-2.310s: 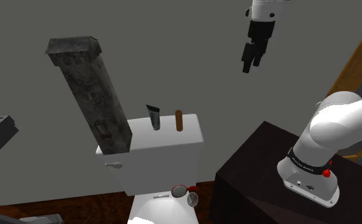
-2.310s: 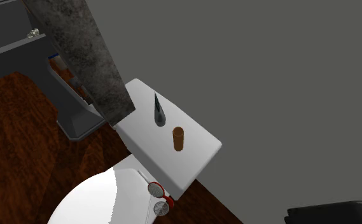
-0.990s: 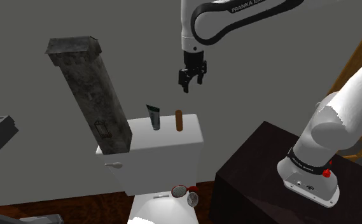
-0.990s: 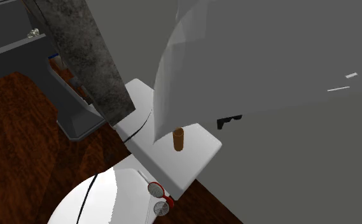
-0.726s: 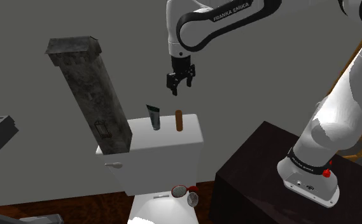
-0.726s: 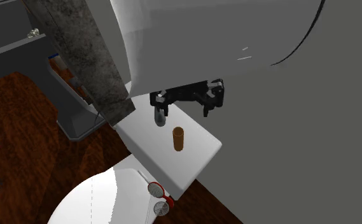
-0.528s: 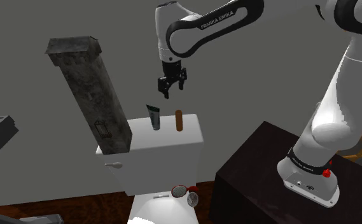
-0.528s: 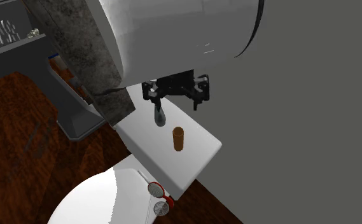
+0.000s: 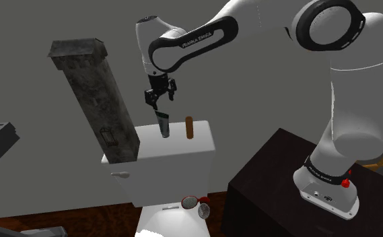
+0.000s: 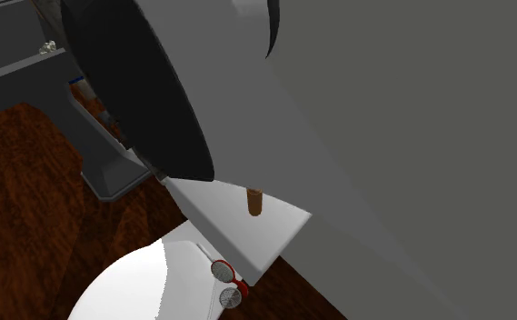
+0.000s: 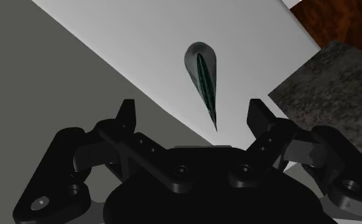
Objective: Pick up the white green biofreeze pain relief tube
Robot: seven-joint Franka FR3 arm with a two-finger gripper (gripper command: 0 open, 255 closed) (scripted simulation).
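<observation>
The white arm is reached over from the dark box stand at the shoulder view's lower right, and the black jaws are held pointing down just above the tube. In the wrist view the jaws are seen standing wide apart, with nothing touched or clasped between them. The tube is seen there end-on below the gap, its thin crimped edge turned up towards the jaws and its rounded end down on the lid.

The tube is drawn grey with a dark green streak. It is stood roughly upright on the white lid of the toilet tank, near the middle of the lid. A short brown cylinder is stood upright just beside it, on the shoulder view's right, the two apart from each other. On the tube's other side a tall, mottled dark grey box is set on the lid's end and leans towards the shoulder view's left.

In the second exterior view the arm covers much of the picture, and the brown cylinder is partly seen on the tank lid. The white toilet bowl is seen below the tank, over a dark wood floor, and a grey shelf unit is placed at that view's left.
</observation>
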